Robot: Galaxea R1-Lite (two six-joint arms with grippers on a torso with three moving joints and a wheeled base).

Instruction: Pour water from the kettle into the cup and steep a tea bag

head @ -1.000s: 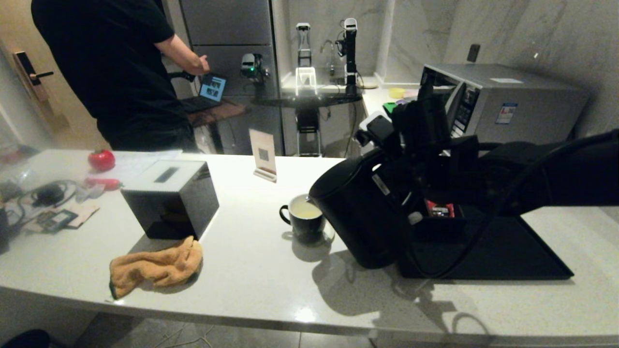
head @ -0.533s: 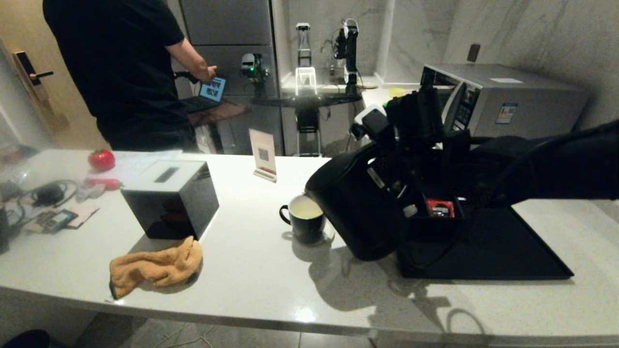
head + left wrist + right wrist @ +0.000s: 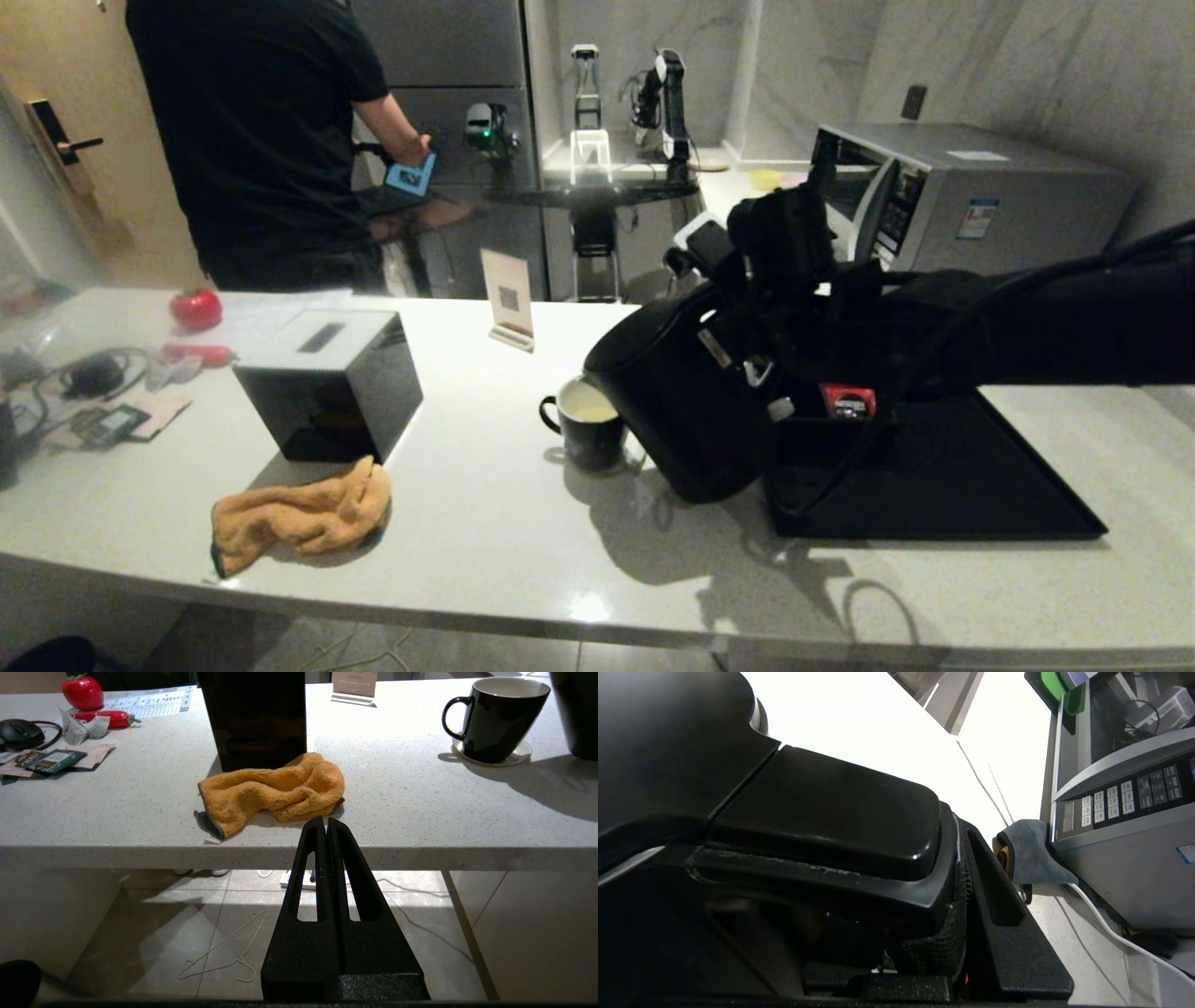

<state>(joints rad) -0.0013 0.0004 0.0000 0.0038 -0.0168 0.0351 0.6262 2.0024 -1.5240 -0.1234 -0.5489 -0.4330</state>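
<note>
The matte black kettle (image 3: pixel 672 411) hangs tilted over the white counter, its spout end over the rim of the cup (image 3: pixel 586 431). My right gripper (image 3: pixel 752 350) is shut on the kettle's loop handle (image 3: pixel 822 812), which fills the right wrist view between the fingers (image 3: pixel 971 891). The black mug stands on a small coaster, handle to the left, with pale yellowish water (image 3: pixel 586 403) inside. No tea bag is in view. My left gripper (image 3: pixel 325 822) is shut and empty, parked just off the counter's front edge, facing the orange cloth.
A black box (image 3: pixel 327 383) and an orange cloth (image 3: pixel 299 513) lie left of the mug. A black tray (image 3: pixel 971 485) with a red packet (image 3: pixel 848 401) sits to the right of the kettle. A microwave (image 3: pixel 971 196) stands at the back right; a small sign (image 3: pixel 507 299) and a person (image 3: pixel 261 140) are behind.
The right gripper has carried the kettle slightly left, closer over the mug. The person behind the counter has shifted right. The left arm has not moved.
</note>
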